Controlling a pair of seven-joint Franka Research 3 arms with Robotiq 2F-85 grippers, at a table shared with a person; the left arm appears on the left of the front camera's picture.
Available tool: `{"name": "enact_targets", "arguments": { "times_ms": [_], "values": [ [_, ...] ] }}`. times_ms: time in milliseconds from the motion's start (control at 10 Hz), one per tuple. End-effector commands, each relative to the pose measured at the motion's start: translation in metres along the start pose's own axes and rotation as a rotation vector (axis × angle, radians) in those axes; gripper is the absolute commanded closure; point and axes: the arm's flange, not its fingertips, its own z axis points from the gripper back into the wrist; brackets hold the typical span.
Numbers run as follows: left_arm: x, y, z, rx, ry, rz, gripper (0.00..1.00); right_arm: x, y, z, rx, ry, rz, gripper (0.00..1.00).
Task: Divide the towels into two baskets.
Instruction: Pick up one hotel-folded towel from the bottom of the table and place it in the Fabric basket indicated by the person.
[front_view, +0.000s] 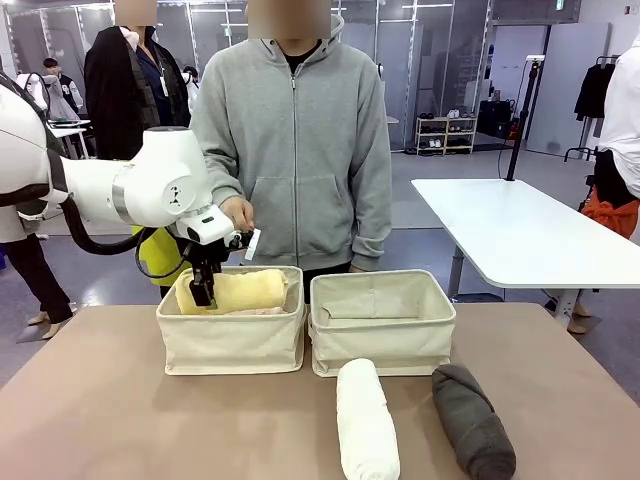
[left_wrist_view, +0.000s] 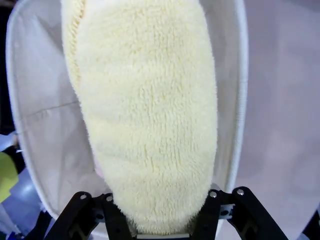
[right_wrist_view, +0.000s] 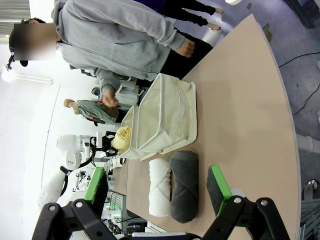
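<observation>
Left gripper (front_view: 203, 292): jaws clamping one end of the yellow towel (front_view: 245, 289), fingers pointing down into the left basket (front_view: 230, 345).
Yellow towel: lying lengthwise in that basket, its top showing above the rim; a pale pink towel (front_view: 255, 311) peeking out beneath it.
Right gripper (right_wrist_view: 157, 186): hanging wide open over the table (front_view: 100, 420), gripping nothing.
Right basket (front_view: 385, 350): sitting just beside the left one.
White towel (front_view: 365, 420) and dark grey towel (front_view: 473, 420): lying side by side on the table, in front of the right basket.
Person (front_view: 295, 150): standing behind the baskets, one hand (front_view: 238, 212) hovering near the left arm's wrist.
</observation>
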Motion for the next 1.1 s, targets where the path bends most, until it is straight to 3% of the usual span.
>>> {"name": "enact_targets", "arguments": {
  "times_ms": [0, 400, 800, 900, 1000],
  "values": [
    [0.002, 0.007, -0.011, -0.024, -0.011, 0.028, 0.63, -0.001, 0.003, 0.002, 0.009, -0.004, 0.005, 0.00],
    [0.005, 0.002, -0.021, -0.035, 0.030, -0.013, 0.00, -0.001, 0.003, 0.002, 0.009, -0.004, 0.005, 0.00],
    [-0.013, -0.021, 0.005, 0.001, 0.046, 0.020, 0.00, -0.001, 0.003, 0.002, 0.009, -0.004, 0.005, 0.00],
    [-0.027, -0.035, 0.021, 0.020, 0.005, 0.081, 0.00, -0.001, 0.003, 0.002, 0.009, -0.004, 0.005, 0.00],
    [-0.002, -0.003, -0.006, -0.007, 0.023, -0.009, 0.00, -0.001, 0.003, 0.002, 0.009, -0.004, 0.005, 0.00]
  ]
}}
